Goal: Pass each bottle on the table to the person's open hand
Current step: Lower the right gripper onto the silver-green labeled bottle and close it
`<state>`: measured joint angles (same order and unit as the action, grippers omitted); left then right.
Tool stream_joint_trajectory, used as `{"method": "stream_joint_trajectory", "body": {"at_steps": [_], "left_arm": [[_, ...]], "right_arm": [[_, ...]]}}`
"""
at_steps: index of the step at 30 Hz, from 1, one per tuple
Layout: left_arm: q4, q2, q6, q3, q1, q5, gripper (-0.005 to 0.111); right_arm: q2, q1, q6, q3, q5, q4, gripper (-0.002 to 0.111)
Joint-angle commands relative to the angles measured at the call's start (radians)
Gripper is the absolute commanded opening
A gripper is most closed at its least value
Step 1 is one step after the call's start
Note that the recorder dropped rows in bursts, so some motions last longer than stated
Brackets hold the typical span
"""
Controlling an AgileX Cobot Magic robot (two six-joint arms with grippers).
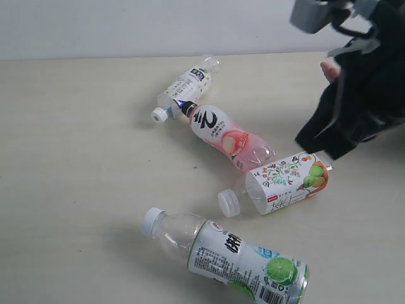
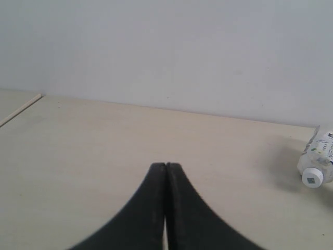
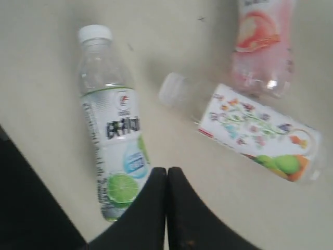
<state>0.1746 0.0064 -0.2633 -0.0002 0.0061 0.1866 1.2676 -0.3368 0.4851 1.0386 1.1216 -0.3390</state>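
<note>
On the left pincer (image 2: 165,167), black tips pressed flat together, nothing pinched between. Beyond them, only bare desk (image 2: 93,146) up to a pale wall (image 2: 166,47), and at the edge of the left wrist view the white-capped end of the slim white-and-navy bottle (image 2: 317,161), on its side, well apart from the tips. On the right pincer (image 3: 166,171), tips likewise pressed together. Holds nothing. Hangs well above the desk, with the lime-label bottle (image 3: 117,140) and the fruit-drawing bottle (image 3: 250,130) lying below. Farther out in the right wrist view, the pink-peach bottle (image 3: 263,41), bottom end near the fruit-drawing one. In the exterior view, all four flat on their sides on the desk: lime-label nearest the camera, white cap to the left; fruit-drawing beyond it, white cap toward the lower left; pink-peach farther still, black cap just beside the slim one's body, close to its white cap. At the upper right, the black right pincer and its arm, tips well above the fruit-drawing bottle. At its edge, a small patch of pale skin, perhaps the person's open hand (image 1: 329,69), too little showing to tell palm from fingers.
</note>
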Motion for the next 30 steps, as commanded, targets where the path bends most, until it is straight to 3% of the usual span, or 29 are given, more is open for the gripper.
{"method": "stream_joint_trajectory", "body": {"at_steps": [1, 8, 14, 18, 30], "left_arm": [[-0.002, -0.006, 0.001, 0.000, -0.005, -0.006, 0.000], [-0.002, -0.006, 0.001, 0.000, -0.005, -0.006, 0.000], [-0.002, -0.006, 0.001, 0.000, -0.005, -0.006, 0.000], [-0.002, -0.006, 0.001, 0.000, -0.005, -0.006, 0.000], [-0.002, -0.006, 0.001, 0.000, -0.005, -0.006, 0.000]], "right_arm": [[0.080, -0.145, -0.046, 0.006, -0.026, -0.036, 0.005], [0.238, -0.321, -0.081, 0.006, -0.095, -0.036, 0.025], [0.360, -0.392, -0.124, 0.006, -0.126, -0.036, 0.052], [0.420, -0.408, -0.132, 0.006, -0.127, -0.039, 0.064], [0.442, -0.408, -0.153, 0.006, -0.118, -0.042, 0.063]]}}
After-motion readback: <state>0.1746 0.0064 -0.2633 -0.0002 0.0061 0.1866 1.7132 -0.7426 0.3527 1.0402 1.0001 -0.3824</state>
